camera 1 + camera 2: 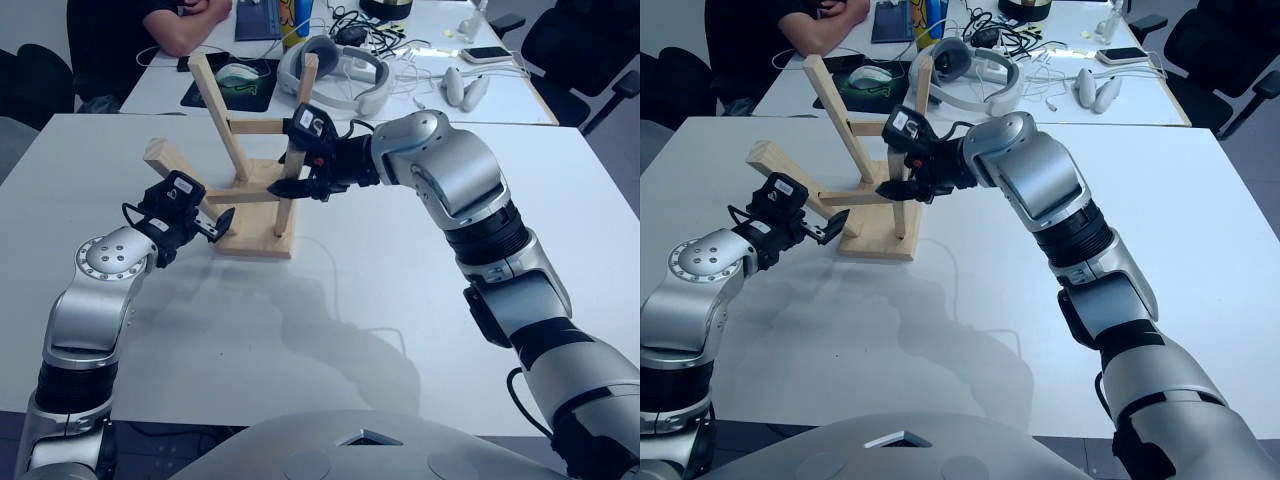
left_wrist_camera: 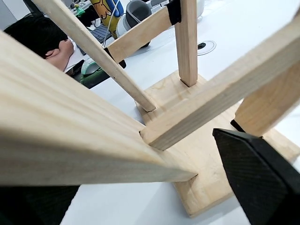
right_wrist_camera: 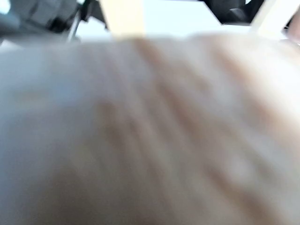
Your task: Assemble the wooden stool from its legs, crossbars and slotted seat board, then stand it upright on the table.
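The wooden stool lies upside down near the far left of the white table, its seat board (image 1: 258,243) flat on the surface and its legs pointing up. My right gripper (image 1: 305,182) is shut on the nearer right leg (image 1: 306,85), low down where a crossbar (image 1: 245,197) meets it. My left gripper (image 1: 215,223) is open and straddles the tilted left leg (image 1: 165,155) close to the board. In the left wrist view that leg (image 2: 70,136) runs between the fingers, and one black finger (image 2: 255,180) stands clear of the wood. The upper crossbar (image 1: 255,125) joins the two far legs.
A second desk behind the table holds a white headset (image 1: 335,75), a mouse (image 1: 238,72), controllers (image 1: 465,90), a phone (image 1: 487,53) and cables; a person's arm rests at its far edge. The white tabletop (image 1: 330,330) lies bare in front and to the right.
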